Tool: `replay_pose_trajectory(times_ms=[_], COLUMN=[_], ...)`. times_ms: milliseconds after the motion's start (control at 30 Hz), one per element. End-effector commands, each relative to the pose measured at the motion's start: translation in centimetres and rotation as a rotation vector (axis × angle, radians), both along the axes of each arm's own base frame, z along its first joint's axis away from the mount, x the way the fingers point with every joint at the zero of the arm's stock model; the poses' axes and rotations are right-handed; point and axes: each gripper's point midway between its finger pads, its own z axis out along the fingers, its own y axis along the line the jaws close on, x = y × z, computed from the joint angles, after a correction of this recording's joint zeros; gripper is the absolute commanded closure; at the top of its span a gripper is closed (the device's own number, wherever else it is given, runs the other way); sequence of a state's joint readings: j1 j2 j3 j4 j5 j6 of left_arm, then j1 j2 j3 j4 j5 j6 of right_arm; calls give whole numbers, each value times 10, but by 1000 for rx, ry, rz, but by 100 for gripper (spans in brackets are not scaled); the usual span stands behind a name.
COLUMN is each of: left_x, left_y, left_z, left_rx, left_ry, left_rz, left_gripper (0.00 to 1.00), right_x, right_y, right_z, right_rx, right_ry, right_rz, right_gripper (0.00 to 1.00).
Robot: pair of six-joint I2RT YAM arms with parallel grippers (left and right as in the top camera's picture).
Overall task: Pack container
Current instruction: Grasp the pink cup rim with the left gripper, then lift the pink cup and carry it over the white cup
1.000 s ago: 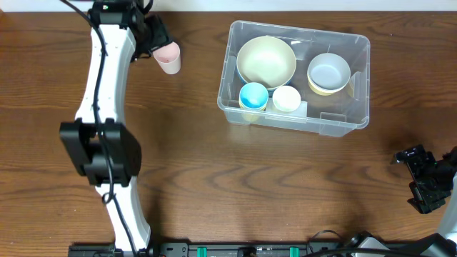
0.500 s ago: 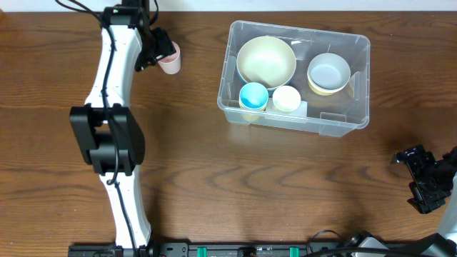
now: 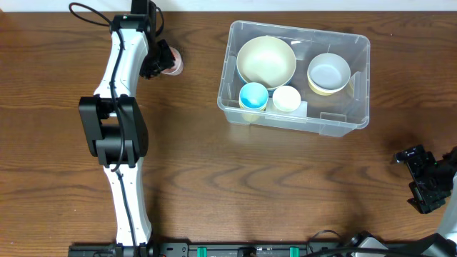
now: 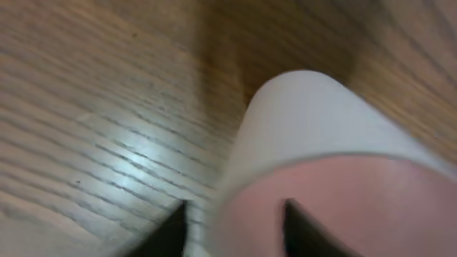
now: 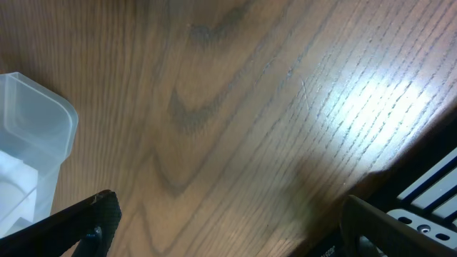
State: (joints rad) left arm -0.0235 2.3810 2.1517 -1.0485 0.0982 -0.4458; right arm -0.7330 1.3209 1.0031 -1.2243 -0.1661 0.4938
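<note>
Clear rectangular container [image 3: 335, 123], rounded corners

The container [image 3: 335, 126] is a clear plastic bin, rectangular with rounded corners. It stands upright and open-topped on the far right part of the table [image 3: 214, 178]. Its long sides run left to right, turned slightly askew. Inside, a big cream bowl [image 3: 265, 61] sits at the far left and a yellow-rimmed bowl [image 3: 328, 73] at the right. A blue cup [image 3: 253, 95] and a pale cup [image 3: 286, 98] stand side by side against the near wall. The right wrist view shows one rounded corner [image 5: 32, 121].
</note>
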Motion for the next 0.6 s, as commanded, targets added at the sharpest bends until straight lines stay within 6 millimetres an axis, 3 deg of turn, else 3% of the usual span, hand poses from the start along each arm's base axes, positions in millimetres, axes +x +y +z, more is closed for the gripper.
replay_pose_trajectory(times_ms=[0,200,300,400,567], left_x=[-3,-13,-14,-12,-28], left_y=[2,3,0,-11,-41], left_z=[-2,12,39,89,210], left_rx=[13,13,0,-53,-144], left_ry=[14,29,-17,-135,-415], left_rz=[-2,-4,-21,-76,-164], left_gripper=[92,94,94,94,94], right_x=[0,0,0,0,0], right_y=[-1,-1,-1,-1,-1], right_z=[3,3,3,3,3], right_rx=[-3,-3,-3,-3,-3], right_ry=[-13,-13,-13,-13,-13], right_rz=[-22,-22,-22,-22,-22], right_gripper=[1,1,1,1,1])
